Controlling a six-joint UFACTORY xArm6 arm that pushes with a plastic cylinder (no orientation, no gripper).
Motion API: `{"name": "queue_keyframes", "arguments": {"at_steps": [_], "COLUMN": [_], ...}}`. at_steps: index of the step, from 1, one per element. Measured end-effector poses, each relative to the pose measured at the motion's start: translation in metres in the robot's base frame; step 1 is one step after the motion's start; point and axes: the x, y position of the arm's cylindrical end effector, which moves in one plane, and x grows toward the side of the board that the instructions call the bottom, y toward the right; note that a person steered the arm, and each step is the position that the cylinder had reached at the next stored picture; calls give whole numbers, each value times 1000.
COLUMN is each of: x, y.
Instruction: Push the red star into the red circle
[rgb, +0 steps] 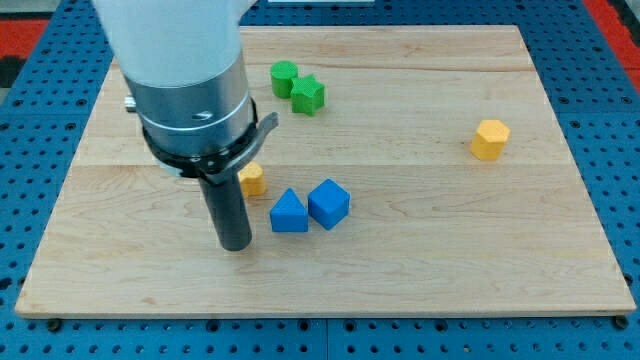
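No red star and no red circle show in the camera view; the arm's wide body covers the board's upper left. My tip (236, 246) rests on the wooden board (450, 250) left of centre. A yellow block (252, 179), partly hidden by the rod, sits just above and right of the tip. A blue triangular block (289, 213) lies to the tip's right, touching a blue cube (329, 203).
A green round block (284, 77) and a green star-like block (308, 95) touch each other near the view's top. A yellow hexagonal block (490, 139) stands alone at the right. Blue pegboard surrounds the board.
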Motion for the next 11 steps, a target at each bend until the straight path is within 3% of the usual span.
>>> {"name": "queue_keyframes", "arguments": {"at_steps": [1, 3, 5, 7, 10, 11], "x": [-34, -48, -113, -110, -164, -134], "y": [-10, -56, -44, -30, -46, -57]}}
